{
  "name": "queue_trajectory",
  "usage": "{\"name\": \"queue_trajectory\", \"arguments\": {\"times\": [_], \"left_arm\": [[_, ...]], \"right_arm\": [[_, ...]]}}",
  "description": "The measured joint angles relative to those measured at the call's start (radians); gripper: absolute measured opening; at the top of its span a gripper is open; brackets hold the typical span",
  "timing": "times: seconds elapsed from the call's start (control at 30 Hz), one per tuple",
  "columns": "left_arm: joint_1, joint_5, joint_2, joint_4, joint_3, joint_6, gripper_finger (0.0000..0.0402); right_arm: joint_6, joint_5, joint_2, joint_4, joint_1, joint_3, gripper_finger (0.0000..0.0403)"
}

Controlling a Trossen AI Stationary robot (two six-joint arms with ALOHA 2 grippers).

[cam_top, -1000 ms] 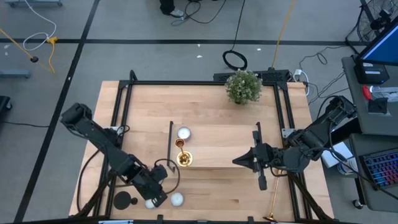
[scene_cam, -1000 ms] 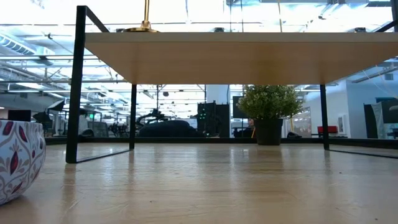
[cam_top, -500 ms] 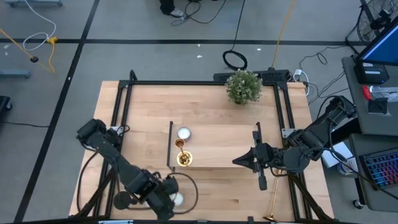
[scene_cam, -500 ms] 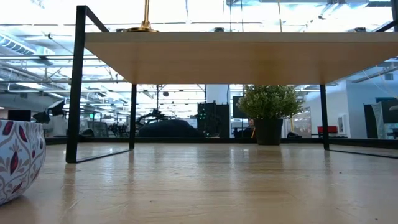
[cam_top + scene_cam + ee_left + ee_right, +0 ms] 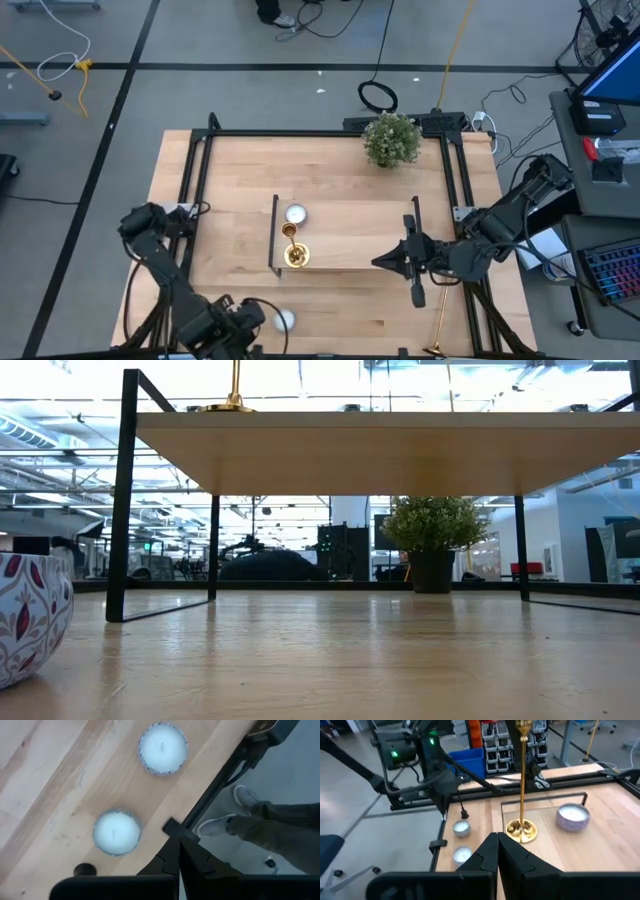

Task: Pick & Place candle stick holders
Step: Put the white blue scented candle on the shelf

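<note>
Change: left end effector (image 5: 235, 335) has swung from beside the black holder to the near bench (image 5: 330, 160) edge, clenched, carrying nothing visible.
Black holder: out of sight in the high view now, under the arm.
Gold holder (image 5: 293, 248): upright on stand (image 5: 340, 235).
Second gold holder (image 5: 438, 325): lying at the bench's right edge.
Right end effector (image 5: 385, 259): clenched, empty, facing the gold holder.
Meaning: probably no pick made yet.
Writing: none legible.

Two matte black jointed arms, the left arm (image 5: 160, 265) at lower left, the right arm (image 5: 510, 215) at right (a green light glows on one housing), each trailing looped black cables.
</note>
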Motion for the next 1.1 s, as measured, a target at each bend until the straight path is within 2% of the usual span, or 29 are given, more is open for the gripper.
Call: {"name": "queue_trajectory", "arguments": {"times": [0.3,0.5,0.73,1.1], "left_arm": [[0.043,0.053,0.0,-0.014,0.0,0.133,0.0028],[0.074,0.06,0.0,-0.024,0.0,0.187,0.0064],[0.093,0.111,0.0,-0.033,0.0,0.229,0.0147],[0.095,0.217,0.0,-0.071,-0.064,0.086,0.028]], "right_arm": [[-0.042,0.0,0.0,0.048,0.0,-0.002,0.0],[-0.042,0.0,0.0,0.048,0.0,-0.002,0.0],[-0.04,0.0,0.0,0.048,0.0,-0.002,0.0],[-0.043,0.0,0.0,0.048,-0.003,-0.002,0.0]]}}
